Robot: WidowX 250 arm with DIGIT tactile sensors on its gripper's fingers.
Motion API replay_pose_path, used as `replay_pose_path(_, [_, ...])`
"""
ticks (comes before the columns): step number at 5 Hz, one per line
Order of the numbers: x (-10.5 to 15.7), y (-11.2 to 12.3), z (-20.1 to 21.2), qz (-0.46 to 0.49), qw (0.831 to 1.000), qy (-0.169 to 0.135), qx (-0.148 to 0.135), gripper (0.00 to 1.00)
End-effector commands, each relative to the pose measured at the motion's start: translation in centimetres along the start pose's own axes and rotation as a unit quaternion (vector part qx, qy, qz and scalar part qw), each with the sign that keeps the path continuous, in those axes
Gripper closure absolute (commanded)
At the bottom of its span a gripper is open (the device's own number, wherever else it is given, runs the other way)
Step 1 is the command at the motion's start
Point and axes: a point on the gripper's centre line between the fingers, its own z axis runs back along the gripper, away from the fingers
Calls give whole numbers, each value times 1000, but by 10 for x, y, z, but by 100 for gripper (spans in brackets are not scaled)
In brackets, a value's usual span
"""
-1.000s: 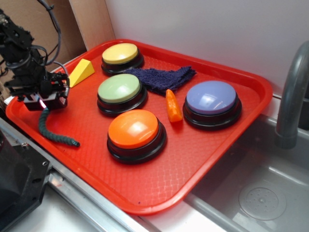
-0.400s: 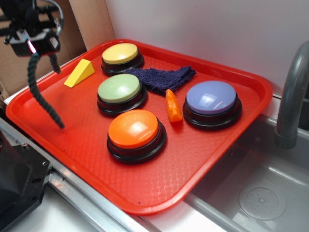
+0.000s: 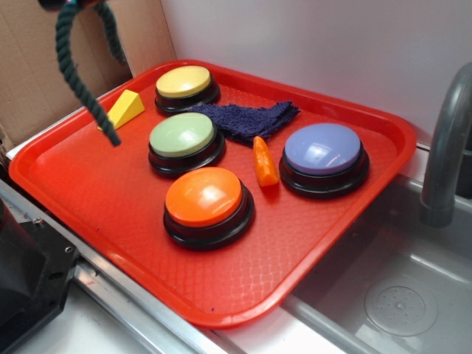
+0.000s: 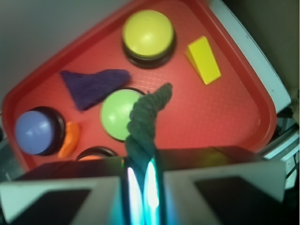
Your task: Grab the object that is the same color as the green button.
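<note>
Your gripper (image 4: 139, 180) was clamped on the green rope (image 3: 76, 77), which hung clear above the red tray's (image 3: 110, 195) left side. The green button (image 3: 182, 135) sat mid-tray between the yellow button (image 3: 183, 81) and orange button (image 3: 204, 197).

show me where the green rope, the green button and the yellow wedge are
green rope (image 3: 74, 77), exterior view, middle of its hanging length
green button (image 3: 182, 134), exterior view, centre of the pale green dome
yellow wedge (image 4: 204, 60), wrist view, its sloped top face

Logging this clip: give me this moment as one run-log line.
hand: shut on green rope | rope: hanging above red tray | green button: untouched
</note>
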Motion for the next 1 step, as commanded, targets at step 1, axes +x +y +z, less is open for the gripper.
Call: replay_pose_path(1, [7, 1, 10, 3, 997, -71, 29, 100])
